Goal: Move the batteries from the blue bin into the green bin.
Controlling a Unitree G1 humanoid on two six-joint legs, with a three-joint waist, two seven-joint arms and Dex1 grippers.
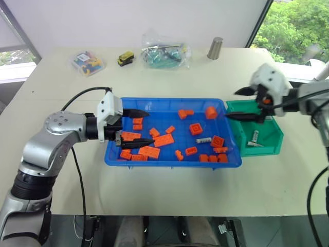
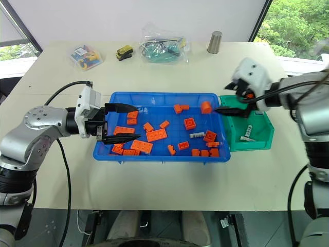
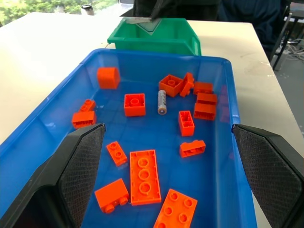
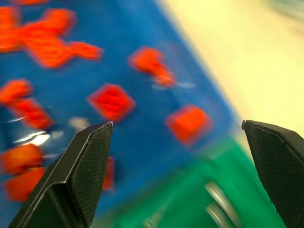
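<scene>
One battery [image 1: 203, 140] lies flat on the floor of the blue bin [image 1: 169, 162], right of centre, among scattered orange bricks [image 1: 163, 140]. More batteries [image 1: 254, 139] sit inside the green bin [image 1: 272, 146], which stands just beside the blue bin's right end on the counter [image 1: 154, 190]. Right pincer [image 1: 248, 104] hovers over the green bin's far-left corner, spread wide, empty. Left pincer [image 1: 140, 127] hangs over the blue bin's left end, spread apart, grasping nothing.
</scene>
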